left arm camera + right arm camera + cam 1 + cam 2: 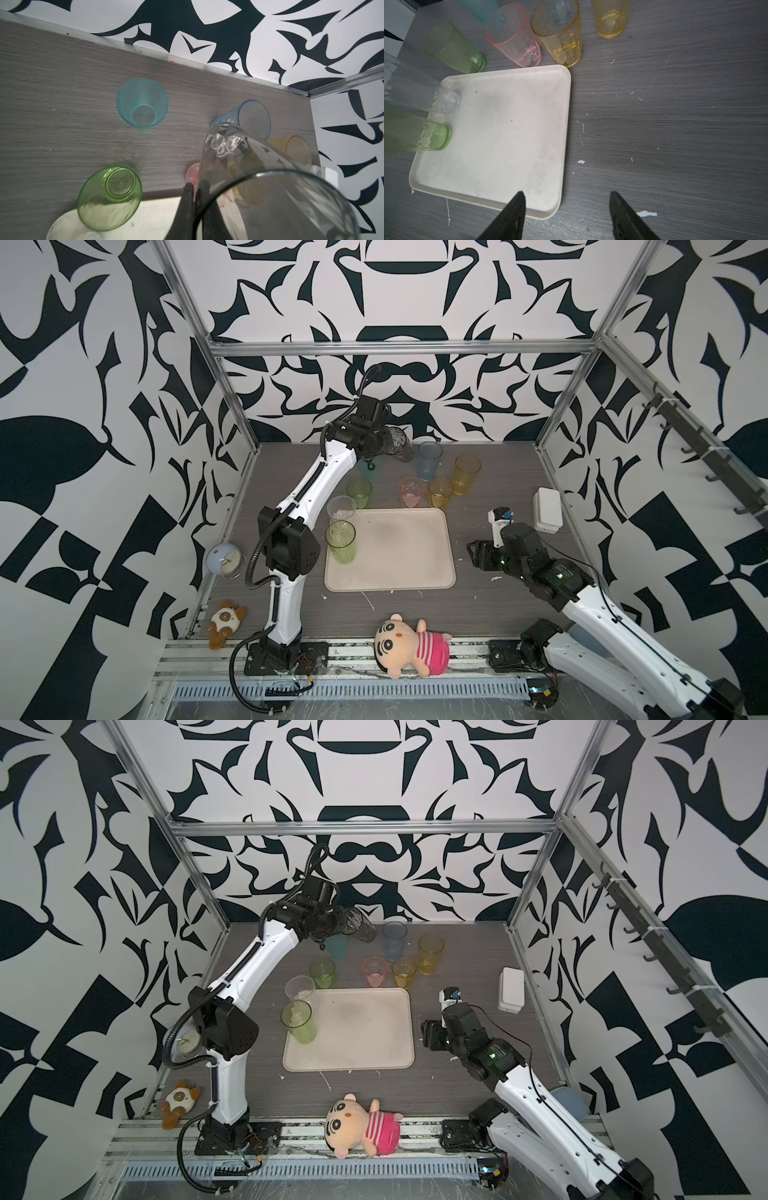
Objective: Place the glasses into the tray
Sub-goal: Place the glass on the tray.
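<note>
The left gripper [196, 185] has its jaws pinched shut on the rim of the tall smoke-grey see-through tumbler [400, 443], with one finger inside the wall and one outside. That tumbler hangs tilted over the far end of the grey wood-grain worktop [478, 614], mouth toward the arm. Its base is clear of the surface. Right under that wrist sits the teal plastic tumbler [142, 105], upright and mostly hidden in both top views.

The flat beige plastic tray with rounded corners [399, 556] lies mid-worktop. Two glasses are in it, both upright along its left edge. The tall clear tumbler [341, 509] is in the far-left corner, and the tall green tumbler [341, 542] is just on the near side of it.

Everything else is out on the worktop beyond the tray. The short green tumbler [359, 492], short pink tumbler [412, 492] and short yellow tumbler [440, 492] sit in a rough row just past the far rim. The tall blue tumbler [430, 460] and tall yellow tumbler [466, 474] are further back.

The right gripper [566, 193] sits low by the tray's right side, jaws wide apart with nothing in them. One finger is over the tray's corner and the other over bare worktop. A small white box [547, 510] sits off to the right.
</note>
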Available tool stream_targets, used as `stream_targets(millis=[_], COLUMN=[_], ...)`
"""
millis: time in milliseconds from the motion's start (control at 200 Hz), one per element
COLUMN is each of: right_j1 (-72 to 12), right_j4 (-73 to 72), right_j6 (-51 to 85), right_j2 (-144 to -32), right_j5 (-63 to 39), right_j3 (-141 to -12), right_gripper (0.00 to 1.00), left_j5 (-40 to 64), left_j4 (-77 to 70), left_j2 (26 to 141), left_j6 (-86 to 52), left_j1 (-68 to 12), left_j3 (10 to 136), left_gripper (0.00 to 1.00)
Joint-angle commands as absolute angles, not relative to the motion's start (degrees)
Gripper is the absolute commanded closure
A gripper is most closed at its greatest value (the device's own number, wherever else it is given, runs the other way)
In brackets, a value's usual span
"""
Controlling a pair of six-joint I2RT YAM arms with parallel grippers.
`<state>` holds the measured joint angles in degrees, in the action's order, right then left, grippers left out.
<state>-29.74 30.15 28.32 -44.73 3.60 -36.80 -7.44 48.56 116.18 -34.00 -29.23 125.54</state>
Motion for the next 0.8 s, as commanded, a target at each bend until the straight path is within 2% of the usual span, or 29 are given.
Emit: stream_targets(millis=[0,195,435,690,795], right_j1=[-29.97,-30.01,-29.94,-29.89,-29.95], right_j4=[27.55,26.62,25.08,23.63,22.61], right_j6=[28.90,29.52,31.36,33.60,35.44], right_j2=[-45.23,-46.34,-45.72,-47.01,-47.84], right_j5=[3.09,2.55,1.11,-0.51,-1.59], right_j3=[-37.35,-38.29,-38.07,-38.12,-38.32], right_gripper=[0.33,0.33,0.34,0.34,0.35], left_j5=[-6.72,-6.01,-5.40,-7.80,-12.59], left_j4=[54.36,61.16,65.22,70.84,73.67], left_j2=[111.73,107.21,98.05,89.57,86.86], left_j6=[-32.75,-30.41,-27.79,-26.55,-26.67], left_j1=[-29.58,-30.06,-30.83,-35.00,-38.03], left_j3=[124.63,124.88,117.53,110.68,108.59], left_gripper=[1.00,1.00,1.00,1.00,1.00])
